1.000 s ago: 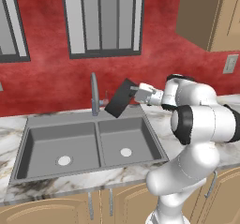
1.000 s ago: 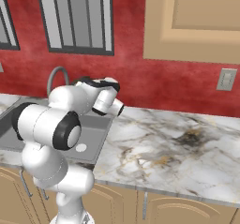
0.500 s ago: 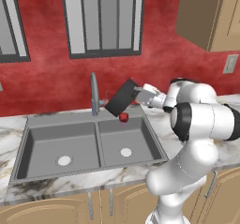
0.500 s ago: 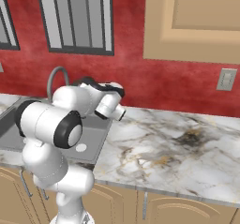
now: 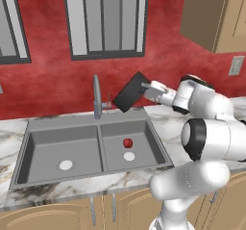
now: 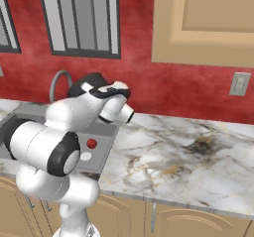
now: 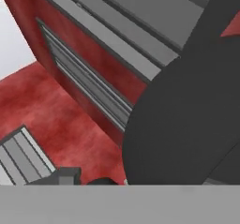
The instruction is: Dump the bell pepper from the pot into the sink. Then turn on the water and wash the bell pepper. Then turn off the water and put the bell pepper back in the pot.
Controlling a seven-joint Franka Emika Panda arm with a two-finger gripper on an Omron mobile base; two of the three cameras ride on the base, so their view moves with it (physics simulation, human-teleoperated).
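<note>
1. A red wall [image 5: 158, 70] runs along the far side, with grey-framed barred windows [image 5: 105, 19].
2. A tan upper cabinet [image 6: 206, 23] hangs at the right; a pale wall outlet [image 6: 240, 84] sits below it.
3. A marbled white counter [image 6: 188, 156] tops tan lower cabinets [image 5: 53, 217].

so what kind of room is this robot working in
A kitchen, rendered rather than real. A grey double-basin sink with a faucet is set in a marble counter, with wooden cabinets on a red wall.
</note>
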